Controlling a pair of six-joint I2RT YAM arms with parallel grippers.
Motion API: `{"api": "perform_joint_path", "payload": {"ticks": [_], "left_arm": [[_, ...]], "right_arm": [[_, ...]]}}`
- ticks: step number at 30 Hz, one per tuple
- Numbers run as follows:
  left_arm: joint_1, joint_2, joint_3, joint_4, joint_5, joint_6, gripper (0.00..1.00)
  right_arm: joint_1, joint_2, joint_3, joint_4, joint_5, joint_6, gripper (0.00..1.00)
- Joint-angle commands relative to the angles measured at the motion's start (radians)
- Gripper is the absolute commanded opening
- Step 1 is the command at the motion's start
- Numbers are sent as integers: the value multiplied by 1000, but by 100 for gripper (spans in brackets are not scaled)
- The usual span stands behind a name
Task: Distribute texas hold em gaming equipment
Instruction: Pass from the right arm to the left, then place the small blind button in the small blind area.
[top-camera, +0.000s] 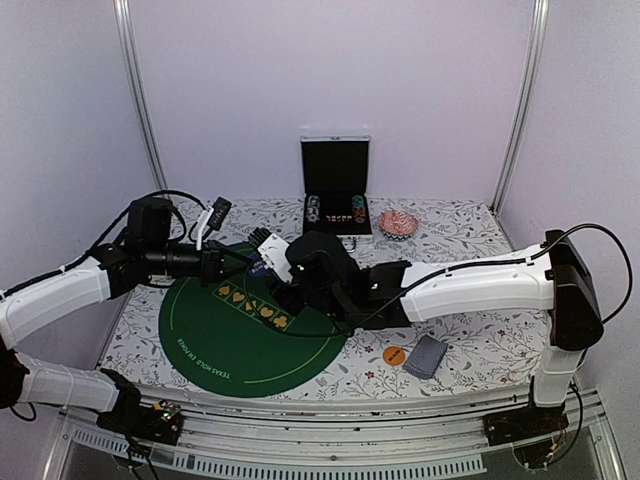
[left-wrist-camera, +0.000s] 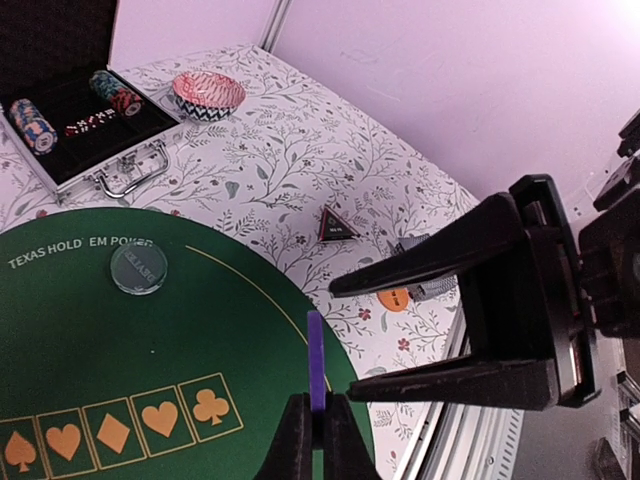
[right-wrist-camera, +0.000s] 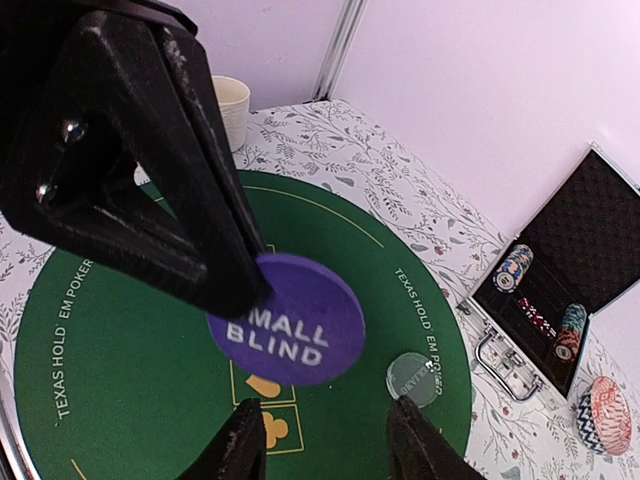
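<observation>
Left gripper (left-wrist-camera: 317, 412) pinches one purple disc (right-wrist-camera: 287, 318); right gripper (right-wrist-camera: 325, 412) released; one clear disc (right-wrist-camera: 414, 377) on mat (right-wrist-camera: 130, 400).

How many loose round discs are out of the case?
3: purple disc in the left gripper, clear disc on the green mat, orange disc beside the cards. Others may be hidden.

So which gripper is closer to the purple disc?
Left. The left gripper is pinching the purple disc by its edge. The right gripper is open just beside it, not gripping.
</observation>
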Motion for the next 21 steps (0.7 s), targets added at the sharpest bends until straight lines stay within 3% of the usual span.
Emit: {"api": "perform_joint_path", "payload": {"ticks": [1, 8, 12, 16, 21], "left_arm": [[7, -20, 10, -5, -84, 17, 0], [47, -3, 19, -20, -157, -4, 0], [70, 6, 20, -20, -180, -27, 0], [101, 34, 17, -5, -195, -85, 0], [132, 99, 30, 13, -212, -176, 0]], "right_arm": [[-8, -135, -77, 3, 55, 33, 46], [-143, -359, -258, -20, -104, 228, 58], [-236, -476, -367, -16, -268, 332, 79], [-272, -544, -431, -12, -288, 379, 97], [-278, -611, -491, -13, -274, 393, 99]]}}
